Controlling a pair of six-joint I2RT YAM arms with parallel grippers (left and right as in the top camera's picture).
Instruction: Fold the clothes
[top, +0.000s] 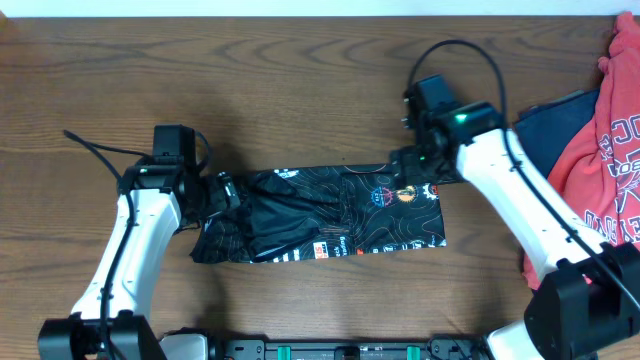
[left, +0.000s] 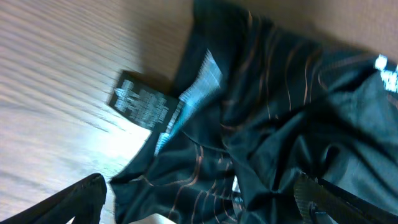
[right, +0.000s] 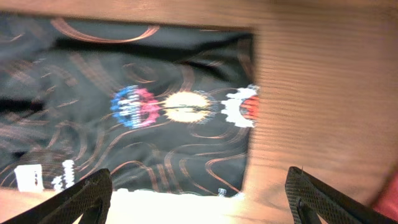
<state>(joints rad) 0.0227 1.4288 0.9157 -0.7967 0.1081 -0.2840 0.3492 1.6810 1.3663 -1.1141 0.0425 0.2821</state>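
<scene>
Black jersey (top: 325, 215) lies mid-table, bunched into a long band running left to right. Its left end is crumpled, its right end flatter. Orange contour lines cover it and white lettering shows along the near edge, too small to read. Wood table (top: 300, 80) shows all round it.

Left gripper (top: 215, 195) sits at the jersey's left end. From overhead it is black on black, so the fingertips are hard to pick out. In the left wrist view its fingers (left: 81, 199) are cut off at the lower corners and set wide apart. Rumpled cloth lies between them and nothing is pinched. Whether the tips touch the fabric cannot be told. That view is blurred; a black label (left: 140, 102) with tiny white print lies on the wood just beside the cloth.

Right gripper (top: 405, 172) is at the far right corner of the jersey. In the right wrist view its fingers (right: 81, 196) are also spread wide at the lower corners, holding nothing. The jersey's right edge and bare wood lie below the gap. Three small logos (right: 183, 107), blue-pink, yellow and white-red, sit in a row near that edge, smeared and unreadable.

At the table's right edge is a red garment (top: 615, 170) with white letters, cut off by the frame. It lies on something navy (top: 545, 125), well apart from the jersey and partly hidden behind the right arm.
</scene>
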